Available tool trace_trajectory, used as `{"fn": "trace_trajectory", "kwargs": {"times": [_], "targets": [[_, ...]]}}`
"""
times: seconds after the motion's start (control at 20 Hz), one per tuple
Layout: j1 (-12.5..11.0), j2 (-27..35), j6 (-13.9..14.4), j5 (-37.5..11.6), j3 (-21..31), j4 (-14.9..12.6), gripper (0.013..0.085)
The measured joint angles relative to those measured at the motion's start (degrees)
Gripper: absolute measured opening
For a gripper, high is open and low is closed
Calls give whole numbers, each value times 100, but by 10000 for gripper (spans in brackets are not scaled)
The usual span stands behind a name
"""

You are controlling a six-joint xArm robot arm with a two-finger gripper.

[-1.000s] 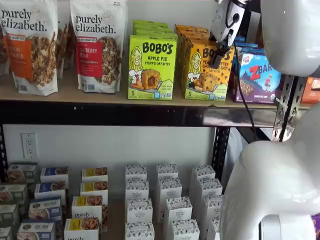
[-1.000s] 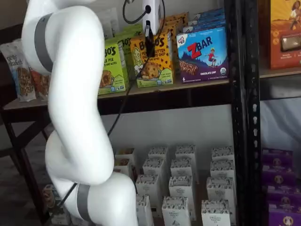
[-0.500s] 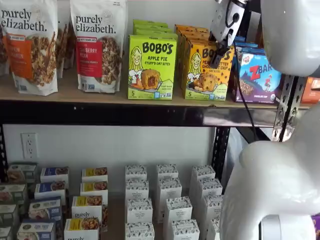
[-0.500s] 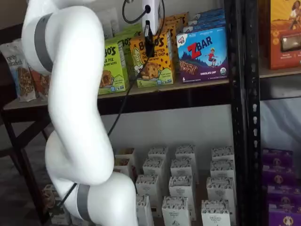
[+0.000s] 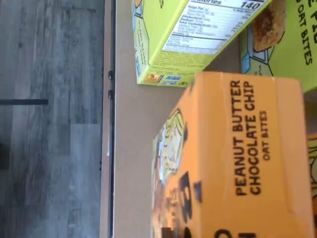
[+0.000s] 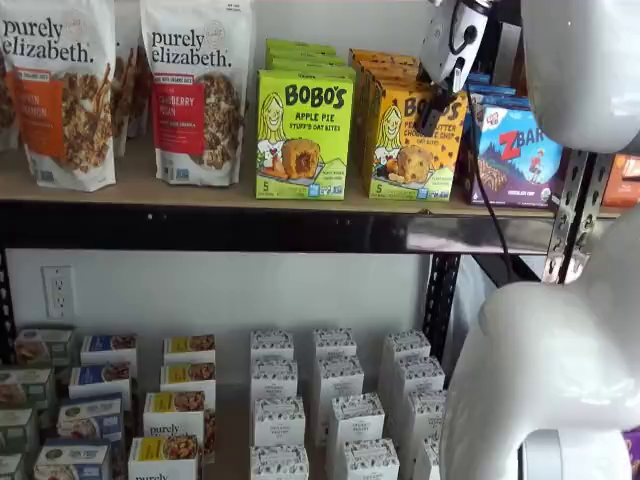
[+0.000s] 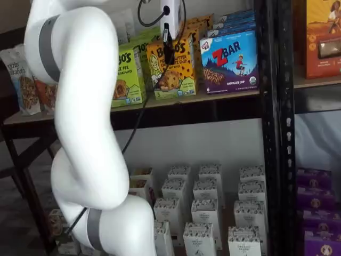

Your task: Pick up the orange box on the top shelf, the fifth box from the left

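Observation:
The orange box (image 6: 405, 150) stands upright at the front of the top shelf (image 6: 200, 195), between a lime-green box and a blue one; both shelf views show it (image 7: 178, 74). My gripper (image 6: 432, 118) comes down from above over the box's upper right part. One black finger lies against the box's front face (image 7: 168, 52), and the other finger is hidden. I cannot tell whether the grip is closed. The wrist view shows the orange box's top (image 5: 237, 158) close up, reading "Peanut Butter Chocolate Chip".
A lime-green Bobo's Apple Pie box (image 6: 303, 135) stands just left of the orange box and a blue ZBar box (image 6: 520, 155) just right. Granola bags (image 6: 195, 90) fill the shelf's left. Small white boxes (image 6: 335, 400) crowd the lower level. A black upright (image 7: 272, 133) stands at the right.

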Motion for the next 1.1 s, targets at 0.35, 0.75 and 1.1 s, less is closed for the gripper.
{"fn": "trace_trajectory", "kwargs": {"times": [0.35,0.75,1.1], "targets": [[8,1,8,-7,1,5,410],[3,-29,7,-33,12,5,410],[-28,-113,-12,36,52,-6,410]]}}
